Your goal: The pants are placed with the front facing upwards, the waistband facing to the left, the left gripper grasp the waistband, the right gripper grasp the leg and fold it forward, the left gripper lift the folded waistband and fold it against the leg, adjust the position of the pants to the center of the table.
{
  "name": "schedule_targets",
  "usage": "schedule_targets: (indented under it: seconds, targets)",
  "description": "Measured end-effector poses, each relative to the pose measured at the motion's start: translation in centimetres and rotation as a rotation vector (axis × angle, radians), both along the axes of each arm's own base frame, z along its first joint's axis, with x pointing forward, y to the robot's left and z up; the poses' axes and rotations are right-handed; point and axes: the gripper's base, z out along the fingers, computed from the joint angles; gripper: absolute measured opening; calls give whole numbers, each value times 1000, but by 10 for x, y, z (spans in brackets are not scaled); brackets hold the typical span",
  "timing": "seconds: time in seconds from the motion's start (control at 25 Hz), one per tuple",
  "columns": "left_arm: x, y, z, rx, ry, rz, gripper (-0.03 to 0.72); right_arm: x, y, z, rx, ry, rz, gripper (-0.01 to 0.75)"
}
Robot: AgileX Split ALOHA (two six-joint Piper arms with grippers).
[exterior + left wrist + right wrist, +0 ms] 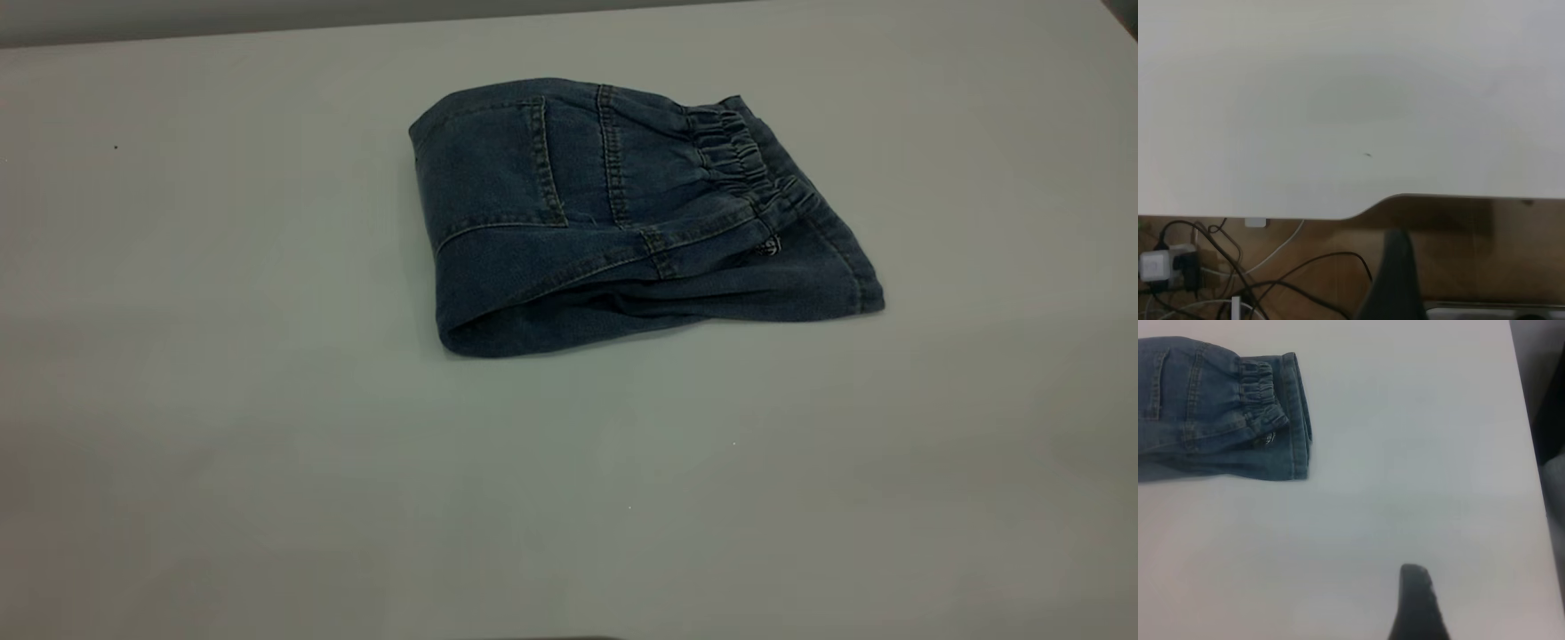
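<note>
Only one dark fingertip of the right gripper (1418,600) shows above bare table (222,400), well apart from the pants (622,213); whether it's wide or narrow, can't tell. Same for the left gripper (1395,277), hanging past the table's edge over tangled cables (1238,280). The pants lie folded, a soft denim bundle, gathered elastic waistband (742,156) on top, near the table's middle.

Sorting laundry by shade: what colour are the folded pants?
Dark blue denim pants, clearest in the exterior view.

Folded denim pants (622,222) lie on the pale table (222,400) — elastic waistband (742,160) on top, at right.
</note>
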Motion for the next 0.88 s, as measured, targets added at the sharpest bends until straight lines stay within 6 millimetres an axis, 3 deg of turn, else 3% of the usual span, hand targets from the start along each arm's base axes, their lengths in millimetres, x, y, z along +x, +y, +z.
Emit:
schedule_targets:
  seconds: [0.2, 0.48, 0.88]
  targets:
    - [-13, 0, 2, 4, -86, -1, 570, -1, 0, 0, 0, -4, 0, 416]
    - [-46, -1, 4, 11, -299, -1, 570, -1, 0, 0, 0, -4, 0, 416]
    - [-47, -1, 3, 11, -303, -1, 570, -1, 0, 0, 1, -4, 0, 416]
